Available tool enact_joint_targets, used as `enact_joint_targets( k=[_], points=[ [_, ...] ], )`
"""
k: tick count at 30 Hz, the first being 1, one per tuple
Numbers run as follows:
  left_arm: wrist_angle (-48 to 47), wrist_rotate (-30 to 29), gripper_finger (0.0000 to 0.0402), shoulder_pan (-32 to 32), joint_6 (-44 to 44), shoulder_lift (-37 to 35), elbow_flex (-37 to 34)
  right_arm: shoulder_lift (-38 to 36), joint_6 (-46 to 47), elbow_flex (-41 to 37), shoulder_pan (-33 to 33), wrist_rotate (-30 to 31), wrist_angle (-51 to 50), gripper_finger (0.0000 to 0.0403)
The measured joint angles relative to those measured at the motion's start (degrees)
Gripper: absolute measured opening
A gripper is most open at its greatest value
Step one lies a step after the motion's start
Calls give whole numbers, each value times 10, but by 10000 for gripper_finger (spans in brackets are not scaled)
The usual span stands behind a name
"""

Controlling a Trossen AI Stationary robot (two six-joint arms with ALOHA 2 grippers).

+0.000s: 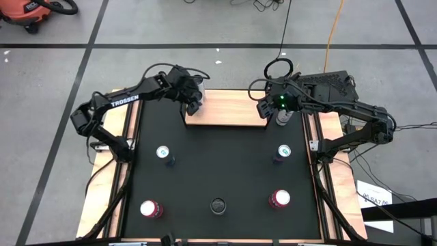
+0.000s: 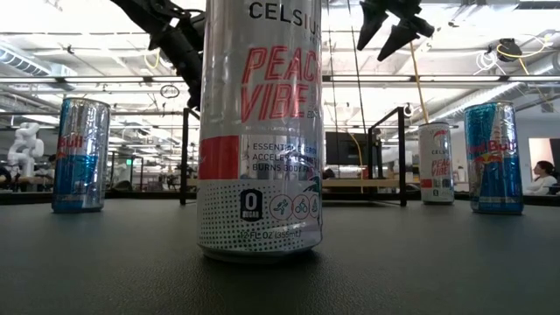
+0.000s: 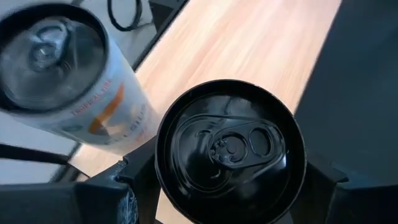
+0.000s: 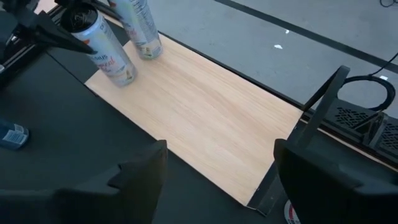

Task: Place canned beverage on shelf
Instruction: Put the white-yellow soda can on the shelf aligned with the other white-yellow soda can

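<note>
At the shelf's (image 1: 225, 108) far left corner, the left gripper (image 3: 217, 186) is clamped on a black-topped can (image 3: 231, 149) beside a white can (image 3: 68, 81); the right gripper (image 4: 217, 180) hovers spread apart over the shelf's right end

left arm (image 1: 116, 104): black, white TROSSEN lettering | right arm (image 1: 355, 109): black, green light

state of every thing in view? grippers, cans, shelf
Light-wood shelf board: cans at left end only.
Left gripper: jaws shut on black-topped white can, shelf's left end.
Black-topped white can: gripped, upright.
White can with orange print: standing free on shelf.
Right gripper: jaws open, empty, above shelf's right end.
Six cans on black tabletop: upright, untouched.
</note>
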Motion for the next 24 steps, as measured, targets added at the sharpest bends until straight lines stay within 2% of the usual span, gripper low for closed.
enact_joint_targets(
  k=[9, 19, 24],
  points=[
    [-5, 2, 255, 1, 0, 0, 0, 0, 0, 0, 0, 0, 1, 316],
    [-6, -23, 359, 1, -18, -2, 1, 0, 1, 0, 0, -1, 1, 325],
    [-6, -33, 376, -3, -45, -5, 1, 0, -29, 0, 0, -41, -4, 324]
  ],
)
